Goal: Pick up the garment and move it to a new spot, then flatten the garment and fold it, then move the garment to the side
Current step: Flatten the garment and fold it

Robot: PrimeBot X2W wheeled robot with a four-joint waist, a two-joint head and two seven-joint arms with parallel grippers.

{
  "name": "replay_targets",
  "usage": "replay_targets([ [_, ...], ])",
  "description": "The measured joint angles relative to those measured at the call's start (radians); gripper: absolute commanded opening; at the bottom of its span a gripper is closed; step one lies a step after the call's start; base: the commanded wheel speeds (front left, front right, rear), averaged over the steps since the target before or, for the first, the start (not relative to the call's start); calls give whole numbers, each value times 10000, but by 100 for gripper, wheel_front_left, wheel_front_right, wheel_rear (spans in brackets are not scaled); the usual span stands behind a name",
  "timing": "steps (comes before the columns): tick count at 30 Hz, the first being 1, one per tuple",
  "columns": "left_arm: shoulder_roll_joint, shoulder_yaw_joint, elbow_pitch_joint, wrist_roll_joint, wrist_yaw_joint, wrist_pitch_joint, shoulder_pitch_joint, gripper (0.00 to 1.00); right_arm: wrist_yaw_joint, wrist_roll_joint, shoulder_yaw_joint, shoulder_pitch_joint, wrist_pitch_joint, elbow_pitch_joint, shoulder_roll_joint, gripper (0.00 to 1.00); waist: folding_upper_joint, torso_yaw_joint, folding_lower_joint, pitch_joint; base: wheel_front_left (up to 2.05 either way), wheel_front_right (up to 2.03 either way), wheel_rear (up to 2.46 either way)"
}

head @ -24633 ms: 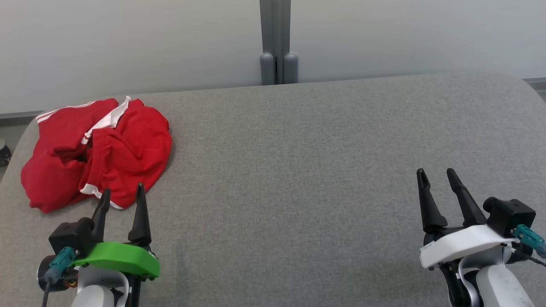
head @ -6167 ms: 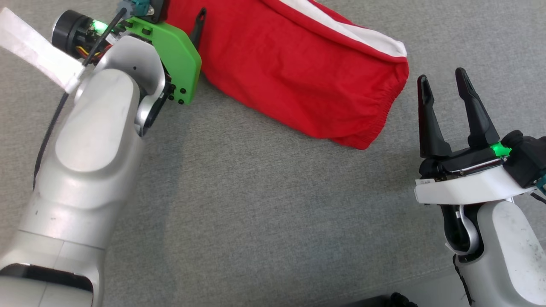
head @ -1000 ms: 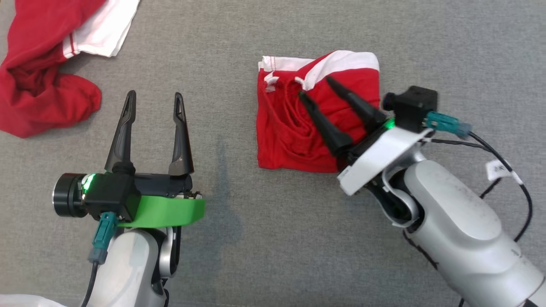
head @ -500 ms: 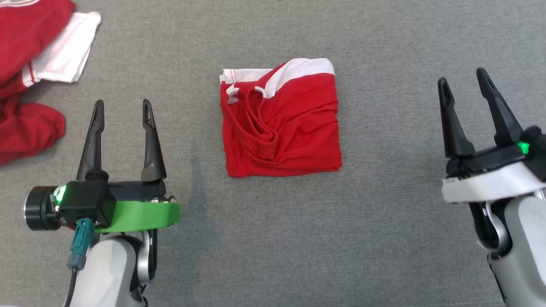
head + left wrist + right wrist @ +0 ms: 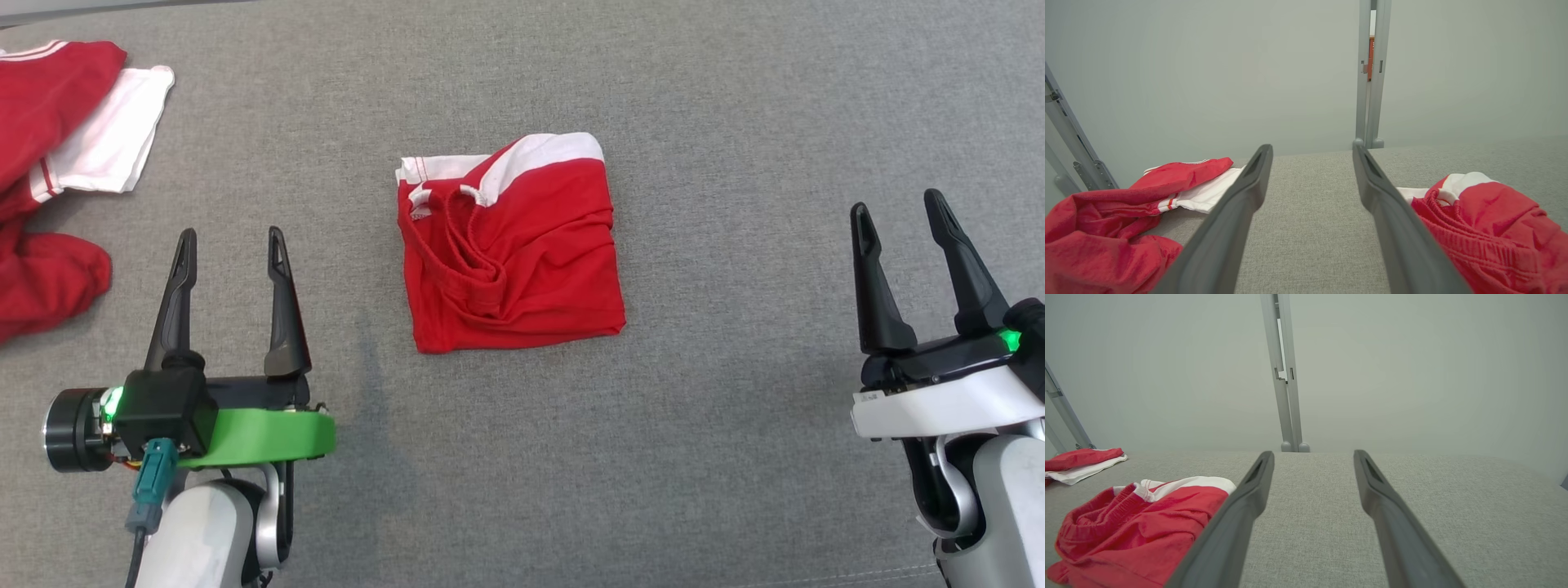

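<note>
The folded shorts [image 5: 510, 245] lie on the fabric-covered tabletop [image 5: 735, 106], about midway across it. Well to the left of the shorts, at the tabletop's left edge, lies a crumpled garment [image 5: 49, 188]. The left gripper [image 5: 232, 233] sits left of the shorts and nearer the robot, touching neither garment. The right gripper [image 5: 895, 202] sits well to the shorts' right, also nearer. Behind the shorts, past the tabletop's far edge, an upright post [image 5: 1286, 375] stands against a wall panel [image 5: 1412, 375].

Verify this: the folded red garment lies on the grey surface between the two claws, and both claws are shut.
Wrong on one count: the left claw and right claw are both open, as the head view shows. The folded red garment does lie between them.
</note>
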Motion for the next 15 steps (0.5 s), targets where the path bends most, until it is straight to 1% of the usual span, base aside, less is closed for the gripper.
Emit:
replay_targets([
  [9,15,-63,2,-17,6,-2,-12,100,0,-50,-102,89,221,-153,48,100,0,9,0,86,0,0,0],
  [10,15,-75,-6,-17,6,-2,-25,100,0,-88,-90,87,305,-146,44,40,0,13,0,109,0,0,0],
  [11,17,-84,-15,-17,6,-2,-46,100,0,-105,-15,73,391,-119,35,0,0,19,0,135,0,0,0],
  [15,-2,-207,-59,-15,-4,-4,-261,100,0,-94,775,-413,698,265,65,0,0,110,0,289,0,0,0],
])
